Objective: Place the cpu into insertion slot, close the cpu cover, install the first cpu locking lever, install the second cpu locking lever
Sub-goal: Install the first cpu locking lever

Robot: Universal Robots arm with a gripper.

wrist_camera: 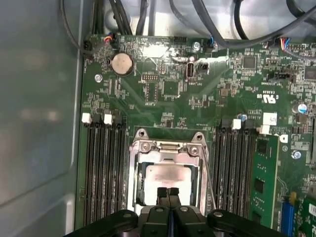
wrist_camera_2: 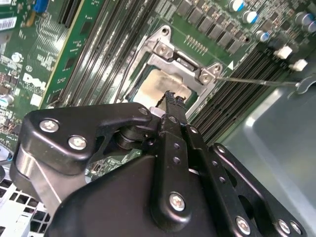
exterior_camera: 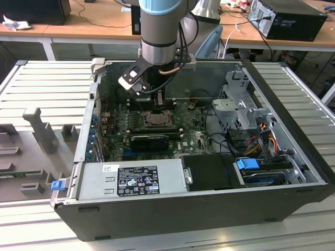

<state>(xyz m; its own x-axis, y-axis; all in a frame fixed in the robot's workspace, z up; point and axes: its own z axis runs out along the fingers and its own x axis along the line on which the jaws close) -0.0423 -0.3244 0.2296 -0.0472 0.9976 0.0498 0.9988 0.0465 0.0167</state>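
The cpu (wrist_camera: 167,174) lies flat in the insertion slot (wrist_camera: 141,134), its pale silver top showing through the cut-out of the cpu cover (wrist_camera: 169,146), which lies down over it. In the second wrist view the cpu (wrist_camera_2: 157,85) sits under the cover's hinge end (wrist_camera_2: 174,51). My gripper (wrist_camera: 168,190) is shut with its two black fingertips pressed together, holding nothing, just above the near edge of the cpu. A thin metal locking lever (wrist_camera: 208,170) runs along one side of the socket and sticks out past it (wrist_camera_2: 252,80). In the exterior view my gripper (exterior_camera: 158,102) hangs over the socket (exterior_camera: 155,118).
Black memory slots (wrist_camera: 101,168) flank the socket on both sides. A long black expansion card (exterior_camera: 151,140) lies in front of the socket. The case wall (wrist_camera: 39,108) rises close beside. A drive cage (exterior_camera: 238,107), cables and the power supply (exterior_camera: 133,179) stand around the board.
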